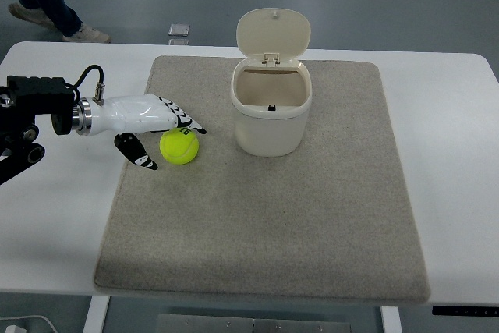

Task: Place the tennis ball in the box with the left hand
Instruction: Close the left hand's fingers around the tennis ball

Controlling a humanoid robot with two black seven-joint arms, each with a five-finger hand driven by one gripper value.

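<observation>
A yellow-green tennis ball (179, 147) lies on the grey mat (265, 216), left of a cream box (270, 111) whose hinged lid (274, 33) stands open. My left hand (168, 142) comes in from the left edge and reaches the ball. Its fingers (185, 118) stretch over the ball's top and its thumb (137, 154) hangs down to the ball's left. The fingers are spread, not closed on the ball. The ball rests on the mat. The right arm is out of view.
The mat covers most of a white table (452, 154). A person's legs and shoes (54, 5) show on the floor beyond the table's far left corner. A small grey object (179, 30) lies on the floor there.
</observation>
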